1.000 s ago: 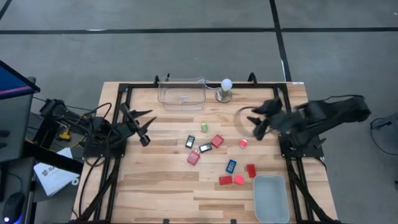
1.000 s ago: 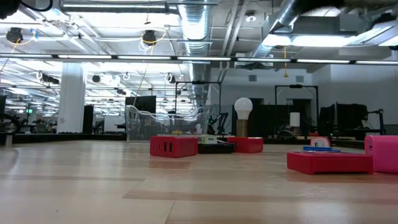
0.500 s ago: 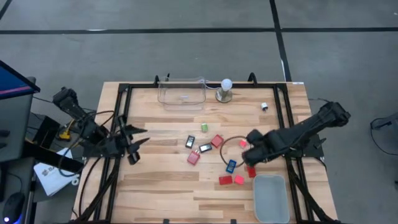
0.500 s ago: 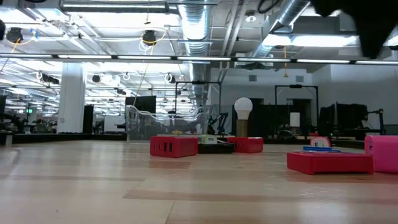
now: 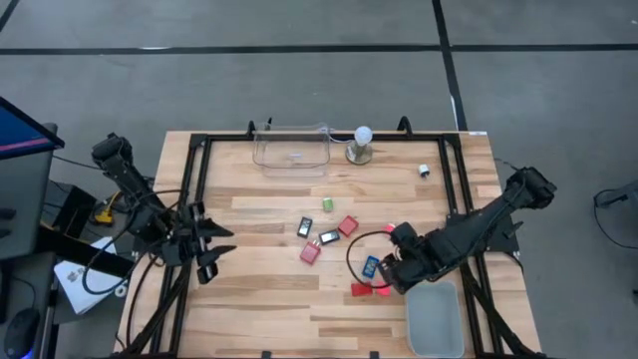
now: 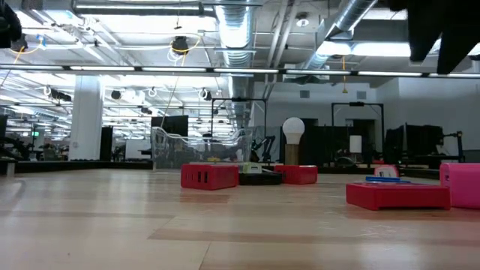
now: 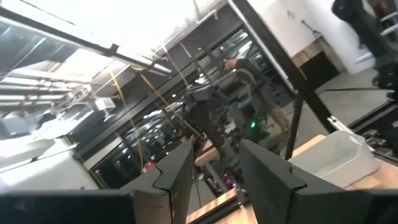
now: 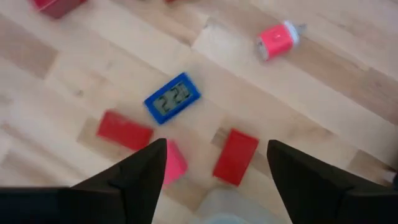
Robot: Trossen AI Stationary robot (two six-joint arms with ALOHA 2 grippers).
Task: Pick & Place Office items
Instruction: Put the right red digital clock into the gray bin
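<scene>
The office items lie scattered mid-table: a green piece (image 5: 327, 204), a red block (image 5: 348, 225), two black-and-white pieces (image 5: 305, 227) (image 5: 328, 237), a pinkish-red block (image 5: 310, 252), a blue piece (image 5: 371, 265), a red block (image 5: 361, 289), a pink block (image 5: 383, 289), and a small white piece (image 5: 424, 171) near the right rail. My right gripper (image 5: 387, 271) hovers open above the blue piece (image 8: 172, 98), a red block (image 8: 236, 155) and a pink block (image 8: 174, 163). My left gripper (image 5: 204, 251) is open at the table's left side, away from all the pieces.
A clear container (image 5: 291, 150) and a white ball on a metal base (image 5: 361, 145) stand at the far edge. A grey bin (image 5: 434, 317) sits at the near right corner, just beside my right gripper. Black frame rails (image 5: 194, 189) run along both sides.
My right gripper has swung from the far right of the table toward the near edge, coming over the blue and red pieces and uncovering the small white piece. My left gripper has drawn back toward the near left. No piece has moved.
</scene>
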